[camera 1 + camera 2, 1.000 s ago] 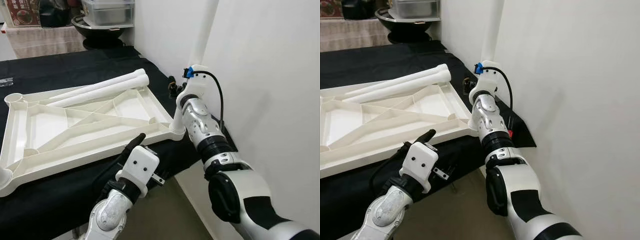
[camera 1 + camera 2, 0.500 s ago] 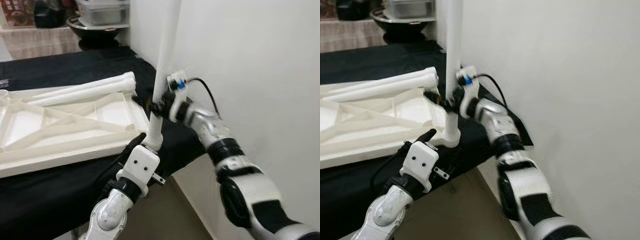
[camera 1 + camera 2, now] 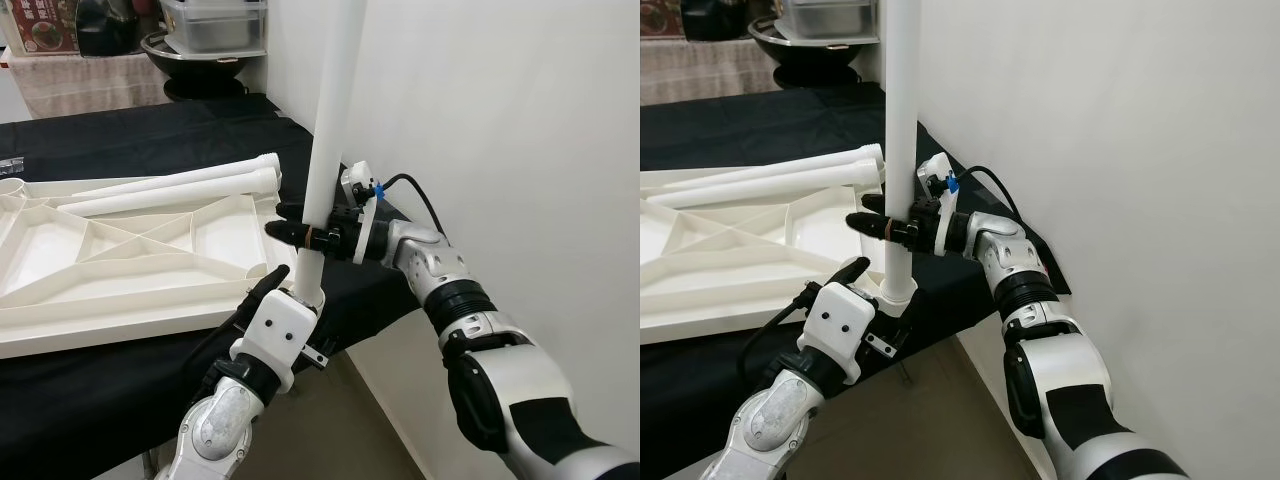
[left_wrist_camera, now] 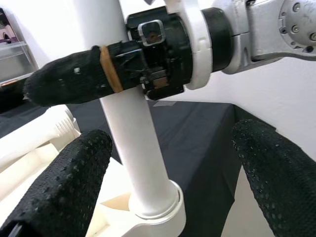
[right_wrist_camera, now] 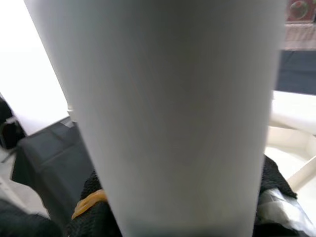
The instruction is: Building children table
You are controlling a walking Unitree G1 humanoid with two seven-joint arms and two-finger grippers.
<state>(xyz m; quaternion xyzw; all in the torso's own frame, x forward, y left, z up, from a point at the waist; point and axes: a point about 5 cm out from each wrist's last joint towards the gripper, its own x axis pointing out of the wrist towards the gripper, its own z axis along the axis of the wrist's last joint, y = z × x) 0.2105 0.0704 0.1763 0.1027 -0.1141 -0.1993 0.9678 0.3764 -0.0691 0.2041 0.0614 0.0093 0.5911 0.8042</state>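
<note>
An upside-down white table top (image 3: 120, 262) lies on the black-covered table (image 3: 150, 130). A white leg (image 3: 330, 120) stands upright in its near right corner socket (image 3: 303, 297). My right gripper (image 3: 298, 233) reaches in level from the wall side and is shut on that leg a little above the socket. In the right wrist view the leg (image 5: 168, 113) is very close, with black fingers (image 5: 91, 212) beside it. My left gripper (image 4: 168, 163) is open just in front of the socket, one finger (image 4: 64, 187) on either side of the leg's base without touching it.
Two more white legs (image 3: 180, 187) lie along the far edge of the table top. A white wall (image 3: 500, 120) runs close on the right. A metal pot and a plastic box (image 3: 205, 40) stand at the back. Bare floor (image 3: 345, 430) lies below the table's near edge.
My right gripper has turned well round and is gripping the standing leg. The table top has shifted. The left gripper stays by the corner.
</note>
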